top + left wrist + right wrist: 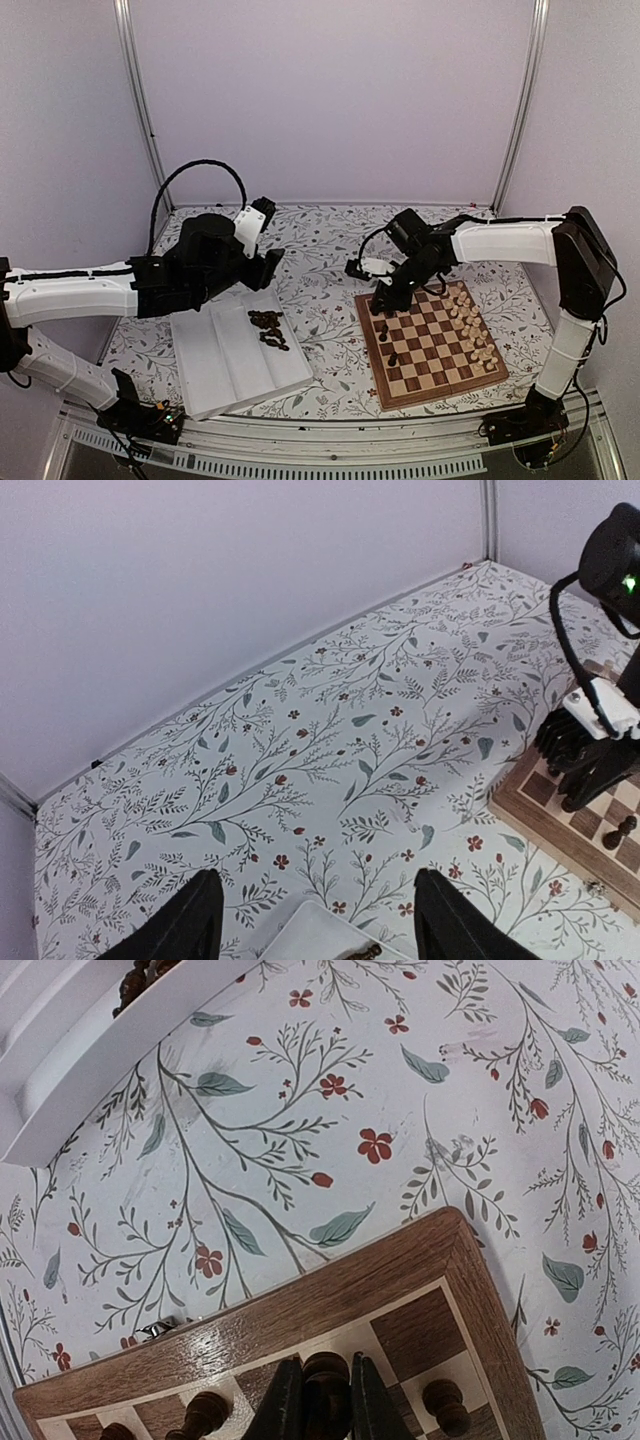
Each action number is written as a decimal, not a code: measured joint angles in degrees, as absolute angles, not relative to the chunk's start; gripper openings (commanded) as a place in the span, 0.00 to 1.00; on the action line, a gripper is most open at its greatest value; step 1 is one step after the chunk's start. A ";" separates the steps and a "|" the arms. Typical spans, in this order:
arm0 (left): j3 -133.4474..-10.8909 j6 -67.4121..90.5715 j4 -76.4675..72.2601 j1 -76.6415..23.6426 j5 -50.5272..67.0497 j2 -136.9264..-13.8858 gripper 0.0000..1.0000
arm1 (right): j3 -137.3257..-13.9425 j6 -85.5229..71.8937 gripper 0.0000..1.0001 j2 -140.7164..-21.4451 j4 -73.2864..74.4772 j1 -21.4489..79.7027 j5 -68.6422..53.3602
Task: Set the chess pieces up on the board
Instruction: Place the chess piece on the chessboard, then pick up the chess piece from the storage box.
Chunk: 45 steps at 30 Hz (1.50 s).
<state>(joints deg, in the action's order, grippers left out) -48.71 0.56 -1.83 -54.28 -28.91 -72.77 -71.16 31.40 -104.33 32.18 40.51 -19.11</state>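
Chess piece clamped in right hand, at board corner

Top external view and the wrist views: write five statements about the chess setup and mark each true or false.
1. The right gripper is shut on a dark chess piece at a corner of the board. True.
2. The left gripper grips a pale piece. False: it is open, with nothing between its fingers.
3. A heap of dark pieces lies in the white tray. True.
4. The pale pieces lie in the tray. False: they stand along the board's right side.
5. The board rests inside the tray. False: it sits apart, to the tray's right.
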 measured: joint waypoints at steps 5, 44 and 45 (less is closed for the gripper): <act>-48.71 0.71 -1.83 -54.26 -28.88 -72.77 0.67 | -71.16 31.38 0.02 -105.80 31.64 40.88 -17.54; -57.41 13.28 25.96 -43.05 -10.76 -90.19 0.39 | -59.94 29.91 0.48 -79.79 28.40 24.67 -26.44; -58.30 13.30 26.59 -42.76 -10.70 -91.48 0.39 | -58.85 29.95 0.48 -79.24 27.79 24.69 -26.59</act>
